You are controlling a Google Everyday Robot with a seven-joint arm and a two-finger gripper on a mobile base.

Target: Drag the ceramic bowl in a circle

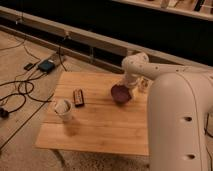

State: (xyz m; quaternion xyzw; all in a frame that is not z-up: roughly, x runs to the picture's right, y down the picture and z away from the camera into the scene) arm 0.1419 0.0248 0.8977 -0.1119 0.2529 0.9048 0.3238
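Note:
The ceramic bowl (120,93) is small, round and dark maroon, and it sits on the wooden table (100,125) right of centre, tipped a little toward me. My gripper (129,86) reaches down from the white arm to the bowl's far right rim. The arm's wrist hides the rim there.
A white cup (63,108) stands at the table's left side. A small black rectangular device (78,97) lies just right of it. Cables and a dark box (46,65) lie on the floor to the left. My white arm (180,115) covers the table's right side.

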